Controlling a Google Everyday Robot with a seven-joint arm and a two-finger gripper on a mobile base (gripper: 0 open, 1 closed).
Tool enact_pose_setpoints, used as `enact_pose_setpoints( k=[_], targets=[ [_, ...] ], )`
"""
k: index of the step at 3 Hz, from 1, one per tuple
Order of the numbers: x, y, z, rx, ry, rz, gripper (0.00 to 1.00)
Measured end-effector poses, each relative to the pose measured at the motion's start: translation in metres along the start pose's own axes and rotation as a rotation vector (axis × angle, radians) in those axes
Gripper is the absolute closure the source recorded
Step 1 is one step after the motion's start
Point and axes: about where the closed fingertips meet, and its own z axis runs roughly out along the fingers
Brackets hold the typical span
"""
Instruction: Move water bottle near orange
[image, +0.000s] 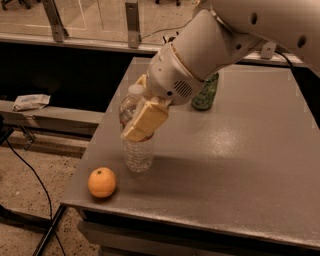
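Note:
The water bottle (137, 152) is a clear ribbed plastic bottle with a white cap. It stands upright near the front left of the grey table (240, 165). My gripper (142, 117) has cream-coloured fingers opening around the bottle's upper body, hiding the label. The orange (102, 182) is small and round and sits on the table near the front left corner, just left of and a little in front of the bottle's base. A small gap shows between them.
A green soda can (205, 93) stands at the back of the table, partly behind my arm (215, 45). The table's left and front edges are close to the orange. A black cable (30, 175) lies on the floor at left, near a low shelf with a white packet (31, 101).

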Motion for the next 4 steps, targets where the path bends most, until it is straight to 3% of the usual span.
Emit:
enact_pose_setpoints(
  k=[1,2,3,4],
  targets=[
    [0.003,0.0034,0.0027,-0.005,-0.041,0.01,0.38],
    [0.0007,0.0047,0.0025,-0.005,-0.04,0.006,0.15],
    [-0.0013,0.0059,0.003,-0.005,-0.038,0.002,0.0],
    [-0.0013,0.0059,0.003,-0.005,-0.038,0.002,0.0]
  ],
)
